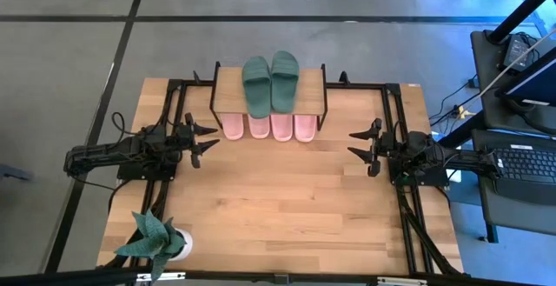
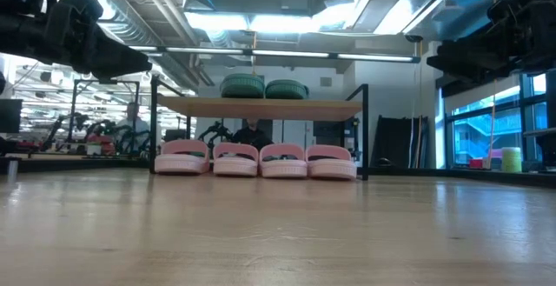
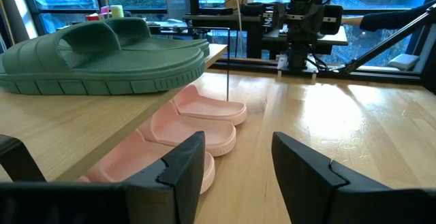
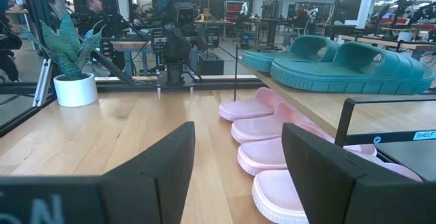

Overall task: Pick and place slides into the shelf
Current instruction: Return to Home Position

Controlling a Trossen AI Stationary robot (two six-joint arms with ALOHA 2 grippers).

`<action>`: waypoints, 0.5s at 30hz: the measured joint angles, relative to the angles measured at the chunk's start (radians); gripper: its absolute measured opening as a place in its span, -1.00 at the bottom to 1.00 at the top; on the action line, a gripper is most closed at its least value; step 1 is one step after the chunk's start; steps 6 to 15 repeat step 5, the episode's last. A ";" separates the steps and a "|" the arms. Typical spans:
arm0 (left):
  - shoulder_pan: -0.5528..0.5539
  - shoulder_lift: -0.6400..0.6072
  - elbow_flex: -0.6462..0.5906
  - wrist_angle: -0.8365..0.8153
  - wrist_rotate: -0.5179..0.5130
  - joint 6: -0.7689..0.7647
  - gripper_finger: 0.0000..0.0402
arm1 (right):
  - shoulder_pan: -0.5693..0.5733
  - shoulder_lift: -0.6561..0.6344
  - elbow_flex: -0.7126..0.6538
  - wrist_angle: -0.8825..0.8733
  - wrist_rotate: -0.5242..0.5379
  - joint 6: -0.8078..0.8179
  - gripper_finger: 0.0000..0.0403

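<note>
The shelf [image 1: 228, 88] stands at the table's far middle on thin black legs. Two dark green slides [image 1: 270, 82] lie side by side on its plank top. Several light pink slides [image 1: 269, 127] sit in a row on the table under the plank, their ends sticking out toward the near side. My left gripper [image 1: 208, 138] hovers open at the table's left, level, pointing toward the right. My right gripper [image 1: 356, 143] hovers open at the table's right, pointing toward the left. Neither holds anything.
A potted plant [image 1: 156, 241] in a white pot stands at the near left corner. Black frame rails [image 1: 408, 208] run along the table's left and right sides. Bare wooden tabletop [image 1: 278, 199] lies between the grippers and toward the near edge.
</note>
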 joint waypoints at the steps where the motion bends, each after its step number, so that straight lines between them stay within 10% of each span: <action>1: 0.000 0.000 0.000 0.000 0.000 0.000 -0.19 | 0.000 0.000 0.000 0.000 0.000 0.000 0.10; 15: 0.000 0.000 0.000 0.000 0.000 0.000 -0.19 | 0.000 0.000 0.000 0.000 0.000 0.000 0.10</action>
